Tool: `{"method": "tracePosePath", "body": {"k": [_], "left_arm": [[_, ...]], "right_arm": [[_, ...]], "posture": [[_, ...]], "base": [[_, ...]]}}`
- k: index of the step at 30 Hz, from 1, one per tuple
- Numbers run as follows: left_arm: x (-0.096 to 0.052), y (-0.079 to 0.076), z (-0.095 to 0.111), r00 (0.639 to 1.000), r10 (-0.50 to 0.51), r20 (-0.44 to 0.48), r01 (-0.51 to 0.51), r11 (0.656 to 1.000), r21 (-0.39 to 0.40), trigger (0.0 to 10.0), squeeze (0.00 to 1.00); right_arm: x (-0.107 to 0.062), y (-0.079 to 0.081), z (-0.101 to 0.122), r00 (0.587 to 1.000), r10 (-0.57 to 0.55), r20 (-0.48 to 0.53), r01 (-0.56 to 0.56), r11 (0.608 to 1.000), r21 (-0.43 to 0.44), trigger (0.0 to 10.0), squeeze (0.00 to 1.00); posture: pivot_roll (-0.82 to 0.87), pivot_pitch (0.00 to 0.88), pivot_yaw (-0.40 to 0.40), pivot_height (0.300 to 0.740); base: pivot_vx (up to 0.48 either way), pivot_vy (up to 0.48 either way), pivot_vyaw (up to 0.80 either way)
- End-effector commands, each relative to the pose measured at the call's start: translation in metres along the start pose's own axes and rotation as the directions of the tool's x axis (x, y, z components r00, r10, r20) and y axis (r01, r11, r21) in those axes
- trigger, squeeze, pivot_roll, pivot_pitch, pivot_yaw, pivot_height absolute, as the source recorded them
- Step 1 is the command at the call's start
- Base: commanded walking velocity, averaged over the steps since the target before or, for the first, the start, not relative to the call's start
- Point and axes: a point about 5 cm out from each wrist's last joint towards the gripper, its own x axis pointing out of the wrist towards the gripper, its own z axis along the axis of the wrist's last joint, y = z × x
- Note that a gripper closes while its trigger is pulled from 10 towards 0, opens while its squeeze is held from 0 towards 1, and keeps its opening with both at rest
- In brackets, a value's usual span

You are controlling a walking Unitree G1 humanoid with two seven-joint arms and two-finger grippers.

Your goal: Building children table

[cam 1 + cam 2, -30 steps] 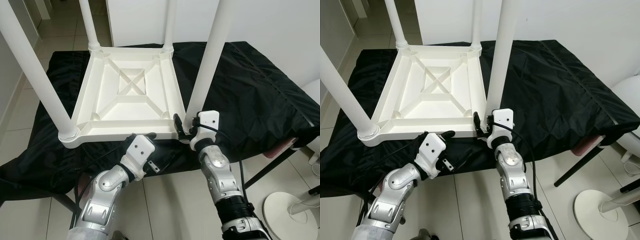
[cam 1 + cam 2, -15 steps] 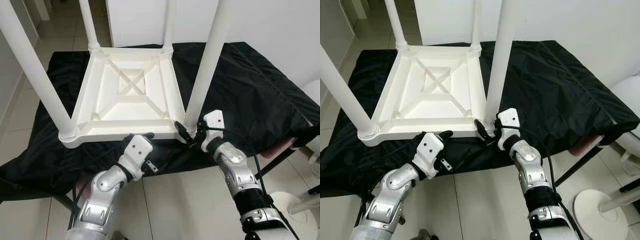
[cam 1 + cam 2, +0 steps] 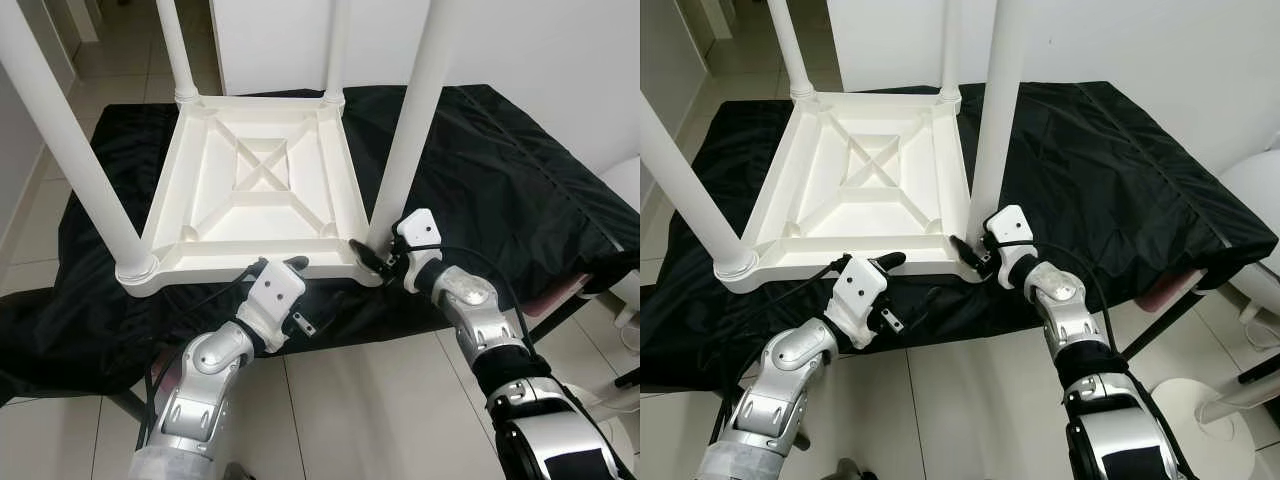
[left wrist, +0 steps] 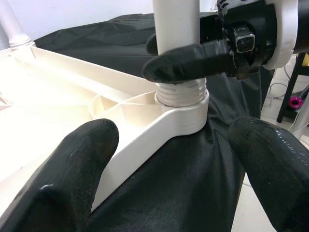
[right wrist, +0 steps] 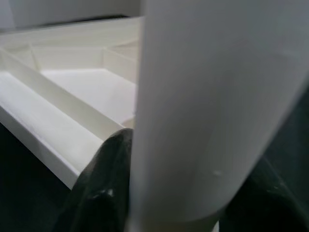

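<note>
— Nearest us, where do we stand?
— Our right gripper (image 3: 372, 262) is clamped round the near-right leg (image 3: 412, 120) at its threaded socket; our left gripper (image 3: 280, 266) hangs spread by the tabletop (image 3: 250, 190) rim.
— Count?
— One upturned tabletop on black cloth (image 3: 500, 170), four legs upright; we judge only final tightening remains.

No readable text, label, brand, number or sign appears anywhere in these views: the white plastic parts and the black cloth carry no lettering that can be made out.
</note>
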Motion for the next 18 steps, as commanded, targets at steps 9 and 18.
{"method": "tracePosePath", "body": {"k": [9, 18], "left_arm": [[-0.003, 0.005, -0.003, 0.995, 0.095, -0.02, -0.095, 0.995, -0.003, 10.0, 0.0], [-0.001, 0.004, -0.003, 0.995, 0.093, -0.018, -0.093, 0.996, -0.009, 10.0, 0.0]], "right_arm": [[-0.002, 0.004, -0.013, 0.999, 0.015, -0.041, -0.014, 0.999, 0.035, 10.0, 0.0], [0.0, 0.004, -0.018, 0.991, -0.117, -0.067, 0.121, 0.991, 0.063, 10.0, 0.0]], "posture": [[-0.03, 0.048, -0.007, 0.74], [-0.05, 0.048, -0.009, 0.74]], "base": [[0.0, 0.0, 0.0], [0.0, 0.0, 0.0]]}}
